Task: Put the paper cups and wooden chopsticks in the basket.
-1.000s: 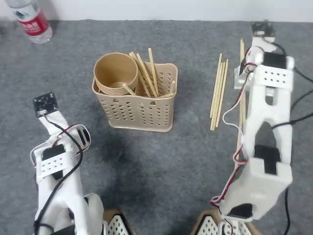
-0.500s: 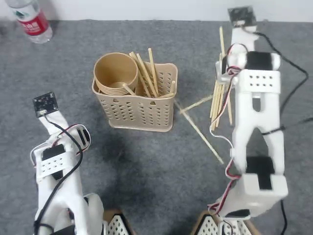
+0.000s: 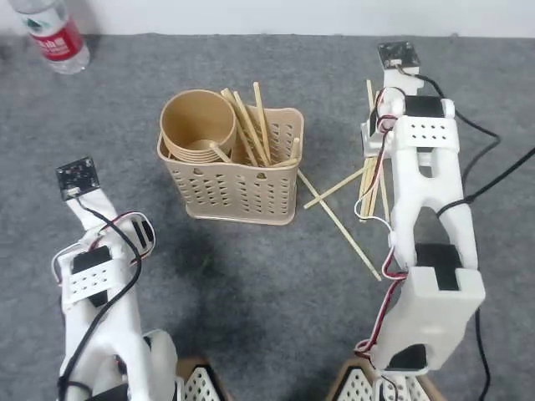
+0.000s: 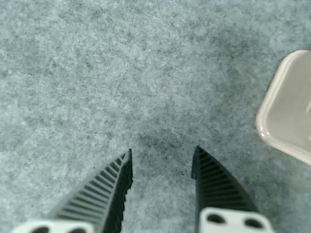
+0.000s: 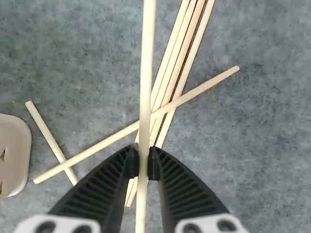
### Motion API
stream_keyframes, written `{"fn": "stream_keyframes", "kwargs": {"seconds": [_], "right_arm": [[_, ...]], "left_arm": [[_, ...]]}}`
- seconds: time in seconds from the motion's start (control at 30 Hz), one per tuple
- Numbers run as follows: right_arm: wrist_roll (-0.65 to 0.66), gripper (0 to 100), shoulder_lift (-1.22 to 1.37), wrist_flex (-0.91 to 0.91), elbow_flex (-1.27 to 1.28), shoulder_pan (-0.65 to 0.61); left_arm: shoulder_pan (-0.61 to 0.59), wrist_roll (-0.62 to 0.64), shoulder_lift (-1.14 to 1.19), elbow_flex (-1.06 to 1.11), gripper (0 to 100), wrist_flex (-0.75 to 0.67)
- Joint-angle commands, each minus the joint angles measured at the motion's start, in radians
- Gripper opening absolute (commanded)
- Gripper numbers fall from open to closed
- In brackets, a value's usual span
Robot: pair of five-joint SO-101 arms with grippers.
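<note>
Grey carpet (image 3: 251,292) meets a white wall (image 3: 251,15).

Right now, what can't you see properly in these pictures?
- High view: the right arm covers part of the loose chopsticks, so no count.
- High view: the cups nest in the basket; their number is hidden.
- High view: the bottle is cut by the edge.
- Left wrist view: the basket is cut by the edge.

Left arm (image 3: 96,284) folded low, jaws apart, right arm (image 3: 426,192) outstretched, jaws clamped
</note>
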Motion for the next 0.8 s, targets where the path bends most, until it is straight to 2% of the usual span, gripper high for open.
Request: {"fn": "stream_keyframes", "kwargs": {"seconds": [0.0,0.33,0.47,0.63,0.77], "right_arm": [[0.008,0.7,-0.15,0.044,-0.078,-0.038],[0.008,0.7,-0.73,0.24,-0.092,-0.346],[0.0,0.7,-0.938,0.197,0.038,-0.372],[0.0,0.7,-1.199,-0.094,0.425,-0.374],[0.018,0.7,-1.411,-0.506,0.773,-0.374]], "left_arm": [[0.006,0.0,-0.005,-0.007,19,-0.021],[0.008,0.0,-0.005,-0.007,19,-0.018],[0.006,0.0,-0.003,-0.005,19,-0.018],[0.006,0.0,-0.003,-0.002,19,-0.018],[0.006,0.0,-0.008,0.005,19,-0.018]]}}
